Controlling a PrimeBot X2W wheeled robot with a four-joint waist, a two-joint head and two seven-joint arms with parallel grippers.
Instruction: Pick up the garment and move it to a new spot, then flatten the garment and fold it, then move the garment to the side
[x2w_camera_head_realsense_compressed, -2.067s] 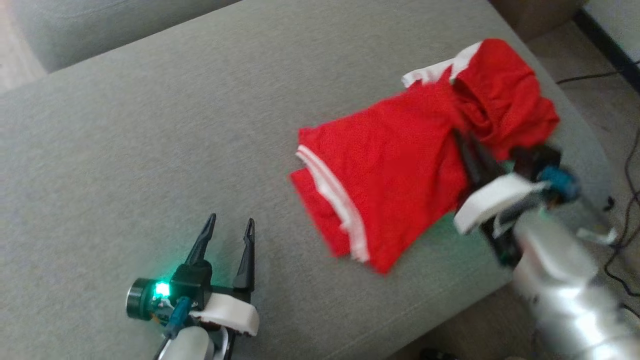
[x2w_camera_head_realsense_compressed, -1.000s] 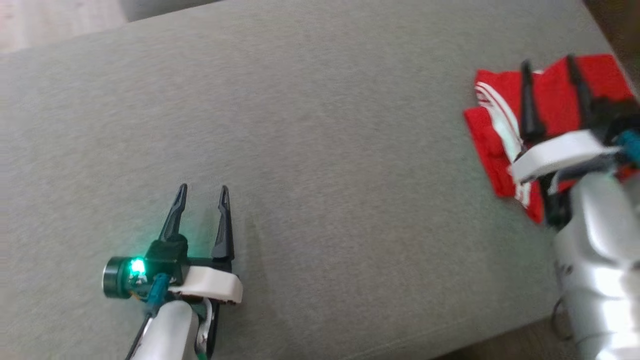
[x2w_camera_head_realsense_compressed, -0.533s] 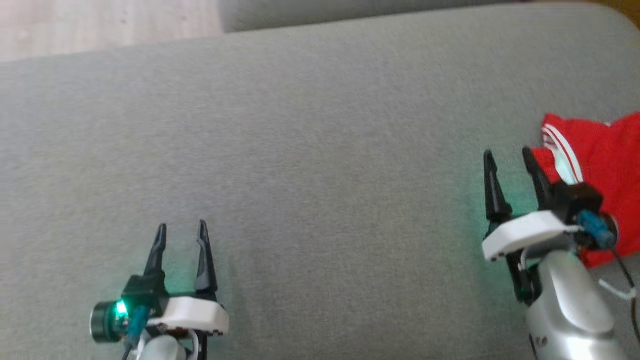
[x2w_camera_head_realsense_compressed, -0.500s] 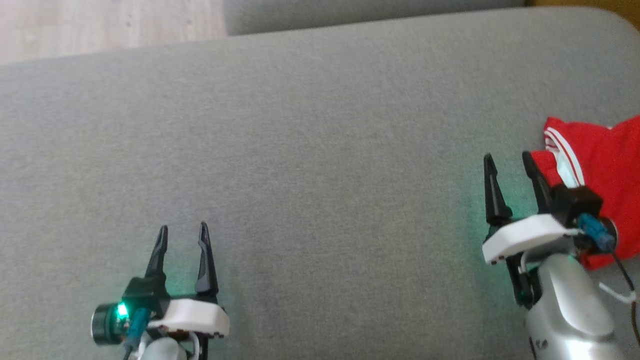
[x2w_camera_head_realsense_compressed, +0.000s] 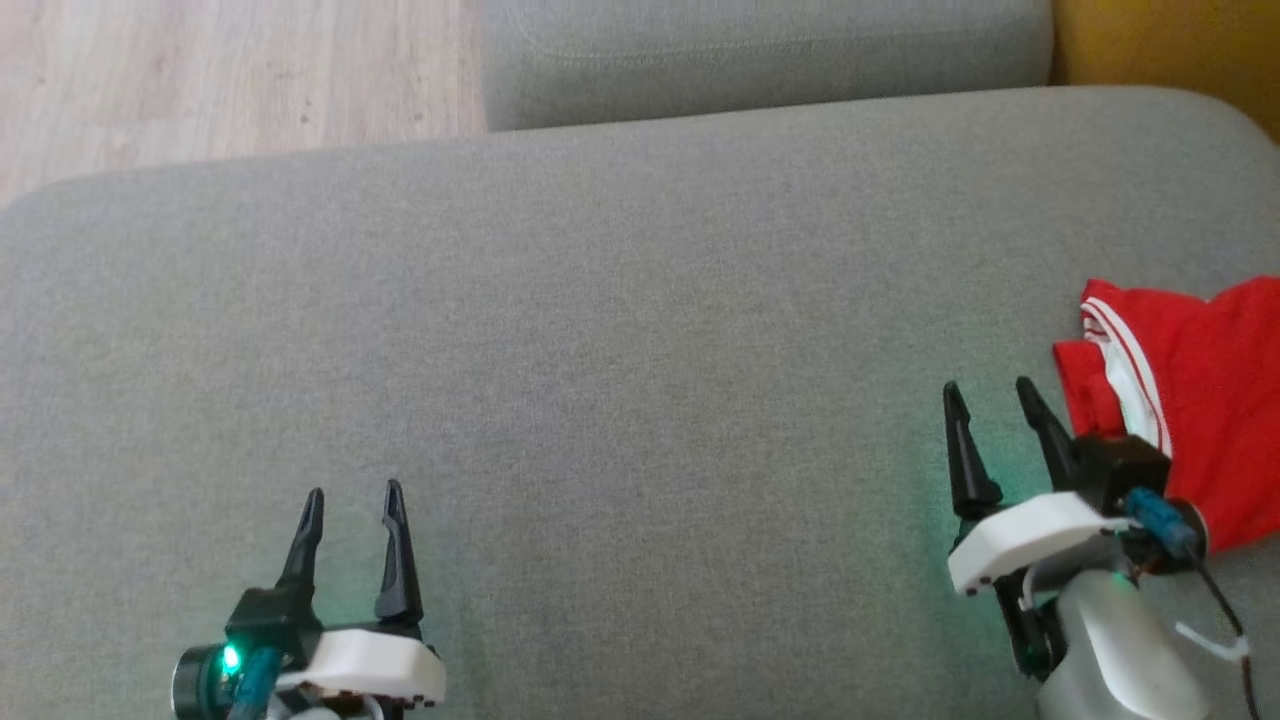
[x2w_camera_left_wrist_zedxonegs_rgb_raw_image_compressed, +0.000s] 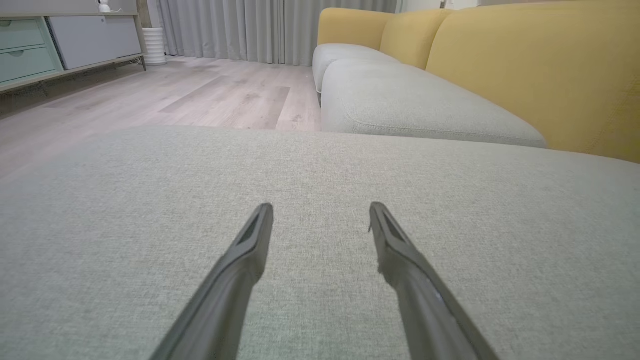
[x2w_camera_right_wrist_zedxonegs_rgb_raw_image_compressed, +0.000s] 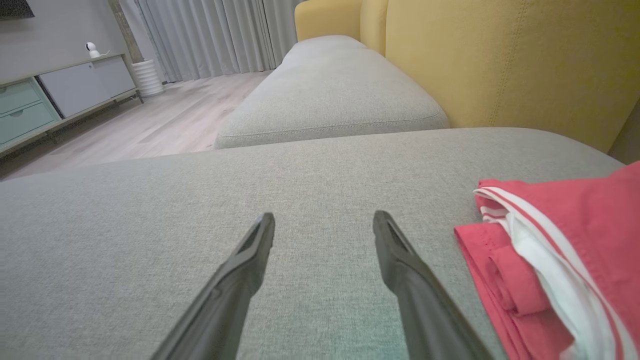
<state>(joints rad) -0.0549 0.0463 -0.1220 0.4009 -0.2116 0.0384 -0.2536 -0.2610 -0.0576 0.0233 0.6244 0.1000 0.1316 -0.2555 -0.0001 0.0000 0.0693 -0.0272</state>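
Note:
The garment (x2w_camera_head_realsense_compressed: 1200, 410) is red with white stripes and lies folded at the right edge of the grey cushion (x2w_camera_head_realsense_compressed: 640, 330); the right wrist view has the garment (x2w_camera_right_wrist_zedxonegs_rgb_raw_image_compressed: 555, 250) at its lower right. My right gripper (x2w_camera_head_realsense_compressed: 987, 392) stands open just left of the garment, apart from it, nothing between its fingers. In its own wrist view the right gripper (x2w_camera_right_wrist_zedxonegs_rgb_raw_image_compressed: 324, 218) hovers low over bare cushion. Far to the left, near the front edge, my left gripper (x2w_camera_head_realsense_compressed: 354, 494) is open and empty, and its wrist view shows the left gripper (x2w_camera_left_wrist_zedxonegs_rgb_raw_image_compressed: 321, 209) above plain grey fabric.
A second grey seat cushion (x2w_camera_head_realsense_compressed: 760, 50) lies beyond the one I work on, with a yellow sofa back (x2w_camera_right_wrist_zedxonegs_rgb_raw_image_compressed: 505, 55) along the right. Wooden floor (x2w_camera_head_realsense_compressed: 220, 70) shows at the far left, and a low cabinet (x2w_camera_left_wrist_zedxonegs_rgb_raw_image_compressed: 55, 45) stands across the room.
The head camera has swung left, so the garment now sits at the picture's right edge. My right gripper has let go of the garment and drawn back beside it. The left gripper stays open.

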